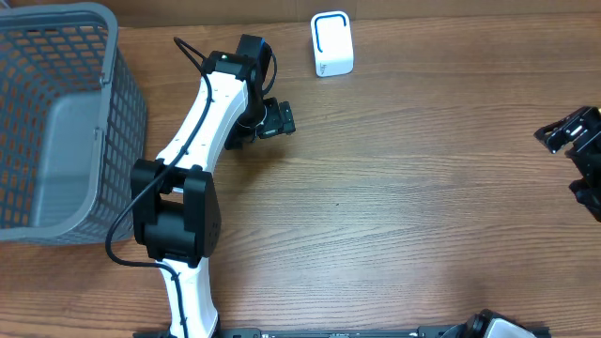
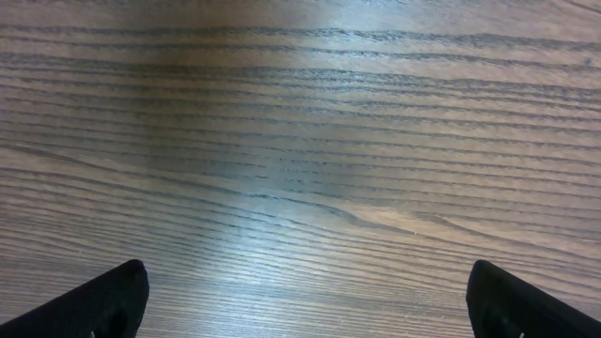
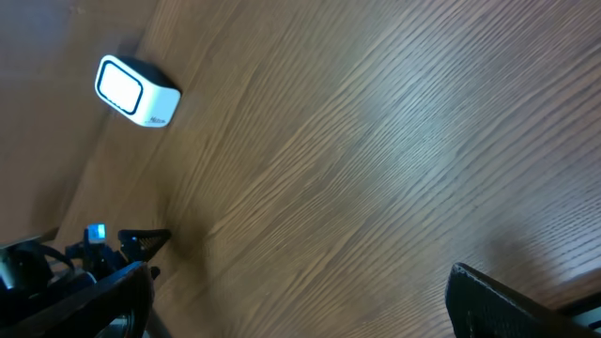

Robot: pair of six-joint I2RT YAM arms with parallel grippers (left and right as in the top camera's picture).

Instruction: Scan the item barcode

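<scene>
Overhead: scanner (image 1: 331, 44) sits at 12 o'clock on the desk (image 1: 423, 207). It is a small white box with a blue-ringed window on top. Basket (image 1: 127, 103), grey mesh, at 9 o'clock; what shows of its floor looks bare.

Item: not seen in any view. Cannot say where it lies; the basket's near wall may hide it.

Left tool (image 2: 308, 272): fingers spread wide, nothing between them, only wood grain below. On the overhead it hangs at about 11 o'clock, the scanner near it toward 1 o'clock, apart.

Right tool (image 3: 300, 282): fingers spread wide, empty, at the 3 o'clock edge, well apart from the scanner. Its camera catches the scanner far off at 10 o'clock.

Handling, judged:
- Scanner looks like rigid, smooth plastic, light and probably slick. Best left standing, window up. A knock could slide it on the bare wood.
- Item unknown, so weight, stiffness and grip point cannot be judged yet.
- When found, take it by sides that carry no barcode, so the fingers do not cover the code when it faces the window.
</scene>
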